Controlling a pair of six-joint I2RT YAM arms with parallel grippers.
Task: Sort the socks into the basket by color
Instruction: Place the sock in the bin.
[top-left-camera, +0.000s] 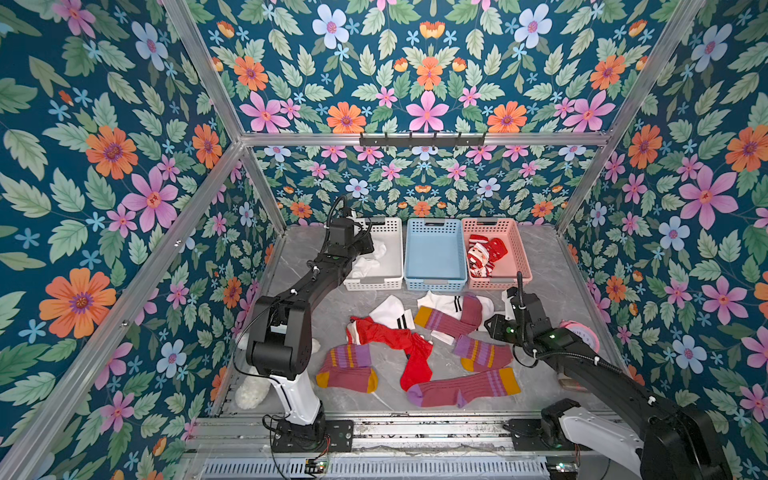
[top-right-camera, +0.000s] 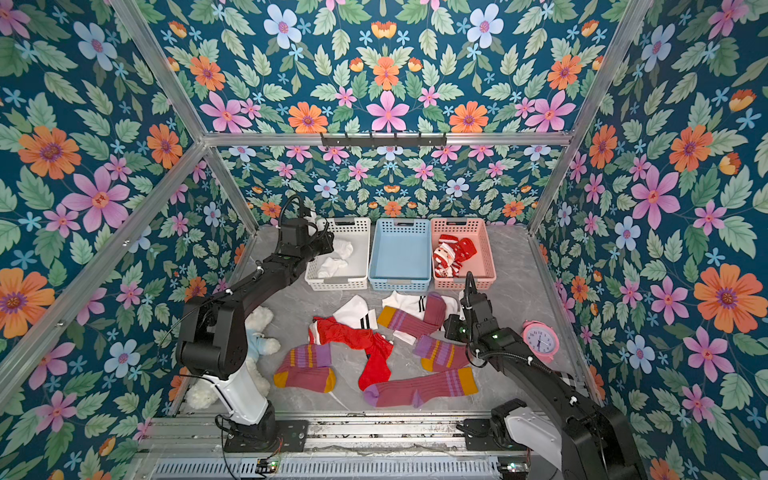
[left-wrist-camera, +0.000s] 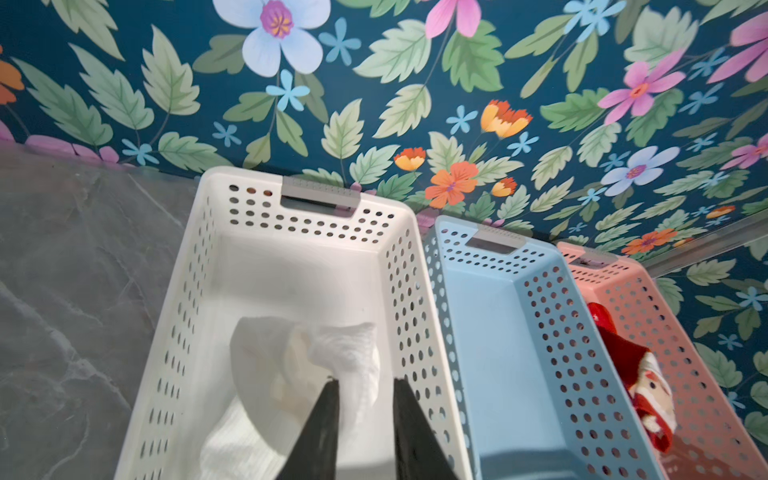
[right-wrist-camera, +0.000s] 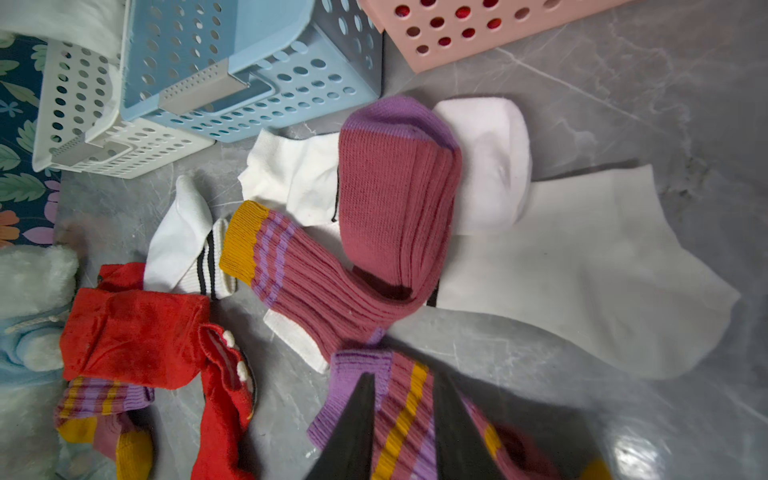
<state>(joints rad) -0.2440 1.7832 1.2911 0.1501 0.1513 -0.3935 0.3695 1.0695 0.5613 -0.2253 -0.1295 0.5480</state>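
Left claw (left-wrist-camera: 363, 380) hangs over the white basket (left-wrist-camera: 291, 224), fingers spread, nothing pinched. A white sock (left-wrist-camera: 291, 353) lies crumpled in the basket beneath it.

Right claw (right-wrist-camera: 403, 378) hovers above the bench (top-left-camera: 552, 291), open over the purple-cuffed end of a maroon striped sock (right-wrist-camera: 399, 415).

The blue basket (top-left-camera: 434, 226) sits between the white one and the pink basket (top-left-camera: 517, 249), which holds Santa socks (top-left-camera: 484, 253).

Loose on the bench before the baskets: a red sock (top-left-camera: 399, 336), other maroon socks (top-left-camera: 461, 390) and white striped socks (top-left-camera: 392, 309).
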